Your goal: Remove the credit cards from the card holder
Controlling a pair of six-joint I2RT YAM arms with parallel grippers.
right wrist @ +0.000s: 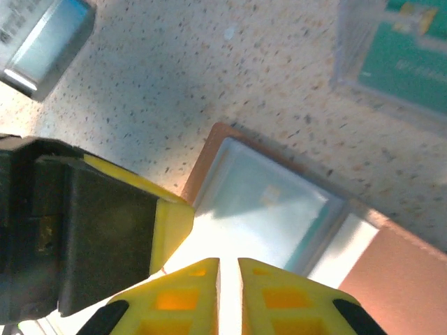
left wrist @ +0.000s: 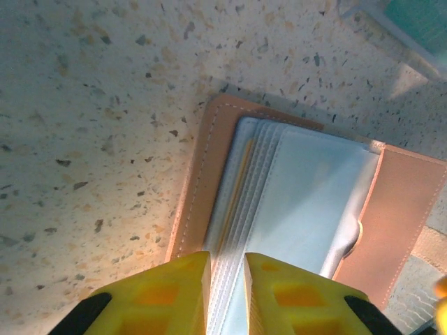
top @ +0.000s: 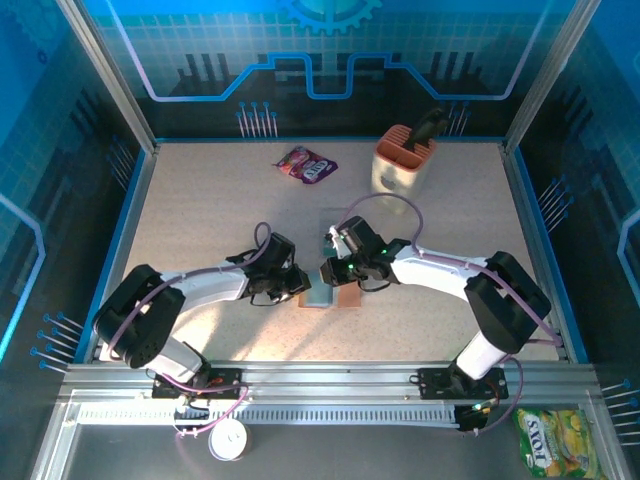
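The card holder [top: 335, 298], tan leather with pale grey-blue pockets, lies open on the speckled table between both grippers. My left gripper [left wrist: 227, 279] hovers over its stacked pocket edges [left wrist: 241, 188], jaws a narrow gap apart with those edges running between them. My right gripper [right wrist: 228, 279] is low over the card holder's [right wrist: 265, 202] glare-washed pocket, jaws slightly apart with nothing distinct between them. The left gripper's yellow fingertip [right wrist: 171, 223] sits just beside it. A teal credit card [right wrist: 412, 59] lies on the table beyond the card holder, and a boxy silver-blue object lies to the upper left.
A purple snack packet [top: 305, 165] lies at the back of the table. A peach tool caddy [top: 402, 160] stands at the back right. A yellow-green packet [top: 555, 440] lies off the table by the right arm's base. Blue walls enclose the table.
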